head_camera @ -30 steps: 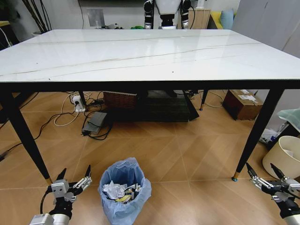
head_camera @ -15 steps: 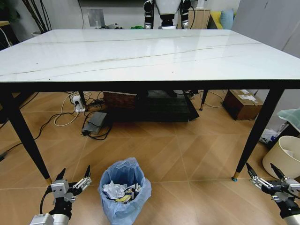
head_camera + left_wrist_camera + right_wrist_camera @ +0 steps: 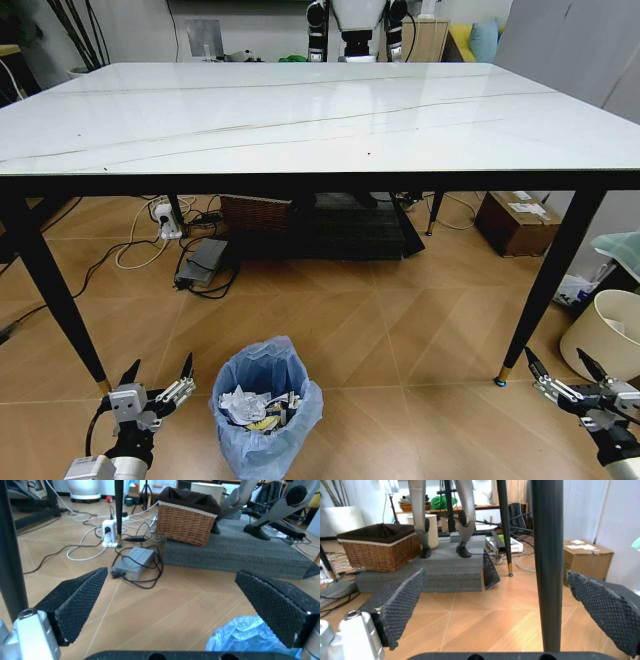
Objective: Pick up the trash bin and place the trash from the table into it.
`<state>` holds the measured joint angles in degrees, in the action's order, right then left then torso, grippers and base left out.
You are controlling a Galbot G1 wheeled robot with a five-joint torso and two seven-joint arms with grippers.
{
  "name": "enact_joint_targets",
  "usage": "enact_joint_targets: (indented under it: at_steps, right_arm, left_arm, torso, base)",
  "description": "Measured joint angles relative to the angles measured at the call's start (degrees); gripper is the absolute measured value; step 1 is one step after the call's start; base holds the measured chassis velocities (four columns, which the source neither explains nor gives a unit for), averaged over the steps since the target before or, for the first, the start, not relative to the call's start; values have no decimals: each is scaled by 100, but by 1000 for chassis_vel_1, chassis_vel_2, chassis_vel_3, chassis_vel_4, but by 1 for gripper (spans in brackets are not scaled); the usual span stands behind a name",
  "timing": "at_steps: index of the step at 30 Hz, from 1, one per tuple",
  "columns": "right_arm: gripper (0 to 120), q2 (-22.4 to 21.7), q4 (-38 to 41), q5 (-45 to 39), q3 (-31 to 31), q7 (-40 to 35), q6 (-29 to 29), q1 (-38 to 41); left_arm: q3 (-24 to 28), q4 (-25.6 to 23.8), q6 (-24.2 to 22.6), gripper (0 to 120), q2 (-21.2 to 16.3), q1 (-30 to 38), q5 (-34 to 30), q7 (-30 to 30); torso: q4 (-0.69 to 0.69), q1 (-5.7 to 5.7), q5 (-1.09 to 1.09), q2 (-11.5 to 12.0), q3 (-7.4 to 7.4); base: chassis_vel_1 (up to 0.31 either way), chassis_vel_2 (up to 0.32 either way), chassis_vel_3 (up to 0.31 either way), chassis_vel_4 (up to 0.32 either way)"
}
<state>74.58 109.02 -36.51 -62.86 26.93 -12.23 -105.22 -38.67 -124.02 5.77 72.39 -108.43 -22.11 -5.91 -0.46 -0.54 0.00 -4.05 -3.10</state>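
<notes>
Left gripper (image 3: 157,386): low over floor, fingers spread, just beside bin.
Right gripper (image 3: 563,378): low near table's front right leg, fingers spread.
Trash bin (image 3: 265,407): on floor before table's front edge, holding trash (image 3: 250,408).
Table (image 3: 300,120): beyond, marble top.

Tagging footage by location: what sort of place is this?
Probably a robotics lab: a humanoid robot stands beyond the marble-look table, cables and a power strip sprawl on the wooden floor beside a cardboard box.
</notes>
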Motion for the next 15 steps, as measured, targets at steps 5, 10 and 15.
enact_joint_targets:
  at_steps: [5,10,15]
  right_arm:
    - [100,0,0,0,0,0,0,0]
    - [100,0,0,0,0,0,0,0]
    - [100,0,0,0,0,0,0,0]
  left_arm:
    - [1,2,-2,100,0,1,-2,-1]
    - [1,3,-2,100,0,1,-3,-2]
    - [1,3,-2,100,0,1,-3,-4]
  torso:
    - [0,0,0,0,0]
    - [0,0,0,0,0]
    - [0,0,0,0,0]
  base:
    - [0,0,0,0]
    - [0,0,0,0]
    - [0,0,0,0]
